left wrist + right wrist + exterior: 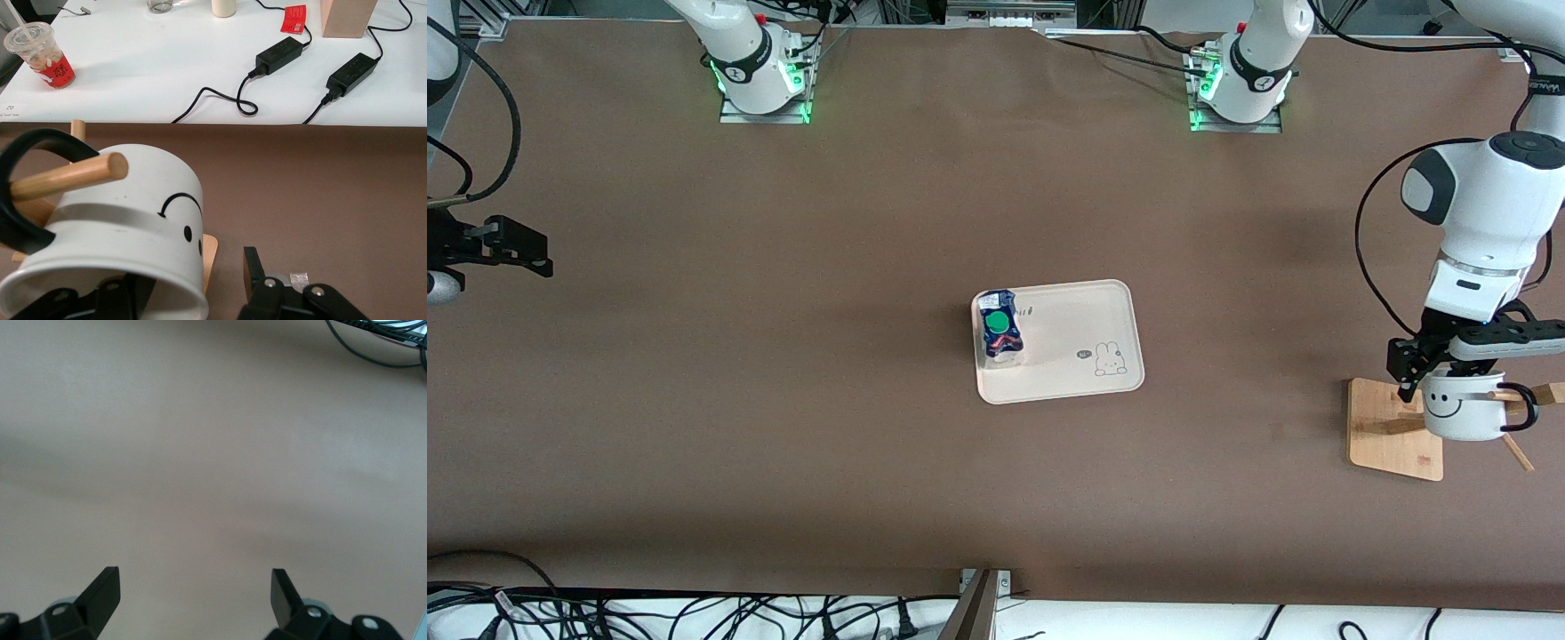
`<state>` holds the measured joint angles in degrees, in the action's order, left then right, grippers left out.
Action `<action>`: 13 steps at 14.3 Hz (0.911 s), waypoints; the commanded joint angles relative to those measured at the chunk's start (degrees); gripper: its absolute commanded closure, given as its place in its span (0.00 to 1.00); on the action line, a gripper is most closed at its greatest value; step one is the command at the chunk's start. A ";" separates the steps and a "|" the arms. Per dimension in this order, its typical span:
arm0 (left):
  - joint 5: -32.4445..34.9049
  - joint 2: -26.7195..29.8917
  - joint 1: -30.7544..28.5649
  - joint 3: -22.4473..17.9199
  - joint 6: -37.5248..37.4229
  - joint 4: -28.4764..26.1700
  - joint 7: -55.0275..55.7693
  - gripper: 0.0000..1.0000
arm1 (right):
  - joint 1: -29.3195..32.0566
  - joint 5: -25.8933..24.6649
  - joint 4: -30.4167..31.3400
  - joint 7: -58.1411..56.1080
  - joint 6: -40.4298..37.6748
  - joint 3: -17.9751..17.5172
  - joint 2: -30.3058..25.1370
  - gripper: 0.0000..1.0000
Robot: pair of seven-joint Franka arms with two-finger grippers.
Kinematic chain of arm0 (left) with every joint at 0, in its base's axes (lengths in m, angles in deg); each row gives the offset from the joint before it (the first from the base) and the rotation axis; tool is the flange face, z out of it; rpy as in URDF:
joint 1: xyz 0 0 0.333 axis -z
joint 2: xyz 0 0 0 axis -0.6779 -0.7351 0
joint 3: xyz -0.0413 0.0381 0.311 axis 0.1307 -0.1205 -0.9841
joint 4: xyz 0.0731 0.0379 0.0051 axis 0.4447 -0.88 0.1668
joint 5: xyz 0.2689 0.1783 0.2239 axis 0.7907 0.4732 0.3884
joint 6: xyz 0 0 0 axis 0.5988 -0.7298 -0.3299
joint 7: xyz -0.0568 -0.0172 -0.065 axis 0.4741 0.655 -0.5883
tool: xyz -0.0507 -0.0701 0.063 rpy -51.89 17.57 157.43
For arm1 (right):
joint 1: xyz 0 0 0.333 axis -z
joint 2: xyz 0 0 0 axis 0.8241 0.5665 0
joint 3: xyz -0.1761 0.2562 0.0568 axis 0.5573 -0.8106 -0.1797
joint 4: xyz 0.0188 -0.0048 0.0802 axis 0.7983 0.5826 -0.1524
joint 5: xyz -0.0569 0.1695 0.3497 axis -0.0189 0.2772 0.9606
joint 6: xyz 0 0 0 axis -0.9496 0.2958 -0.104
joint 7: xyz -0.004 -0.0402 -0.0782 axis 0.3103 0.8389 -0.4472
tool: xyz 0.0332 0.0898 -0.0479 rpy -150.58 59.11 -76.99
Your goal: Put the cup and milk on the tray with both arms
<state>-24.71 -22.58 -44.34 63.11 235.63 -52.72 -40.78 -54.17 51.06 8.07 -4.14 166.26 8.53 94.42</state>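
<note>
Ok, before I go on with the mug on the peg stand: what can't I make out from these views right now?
- Left pincer grip on the cup: left wrist view, one finger hidden inside the rim, contact unclear.
- Cup handle seat on the peg: front view, too small.
- Wooden stand post: covered by cup and pincer.
- Milk base on the tray: seen from above only.
- Right pincer: open over bare table; front view cuts it at the edge.

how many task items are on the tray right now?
1. The milk stands on the tray, at the end toward the right arm. The cup is off it, hung on a wooden stand at the left arm's end, with the left gripper at its rim.
</note>
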 commanded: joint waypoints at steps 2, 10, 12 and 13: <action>1.91 1.71 -0.37 -0.26 0.19 -1.10 -2.67 0.70 | -0.80 -0.99 1.49 -0.31 -3.93 1.08 -2.29 0.00; 1.82 3.02 0.60 0.00 -0.33 -0.49 -2.43 1.00 | -0.71 -0.72 0.62 -0.57 -7.38 2.05 -1.94 0.00; 1.56 4.08 2.70 0.18 -0.60 -0.49 -2.25 1.00 | -0.71 -0.03 0.62 -0.40 -8.07 2.05 -1.94 0.00; 1.47 4.78 3.58 0.18 -0.68 -0.49 -2.07 1.00 | -0.71 0.67 0.62 -0.31 -8.34 2.14 -1.94 0.00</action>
<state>-24.65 -20.42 -42.51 63.41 235.49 -52.75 -43.37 -54.39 51.09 8.14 -4.27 159.23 10.27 93.58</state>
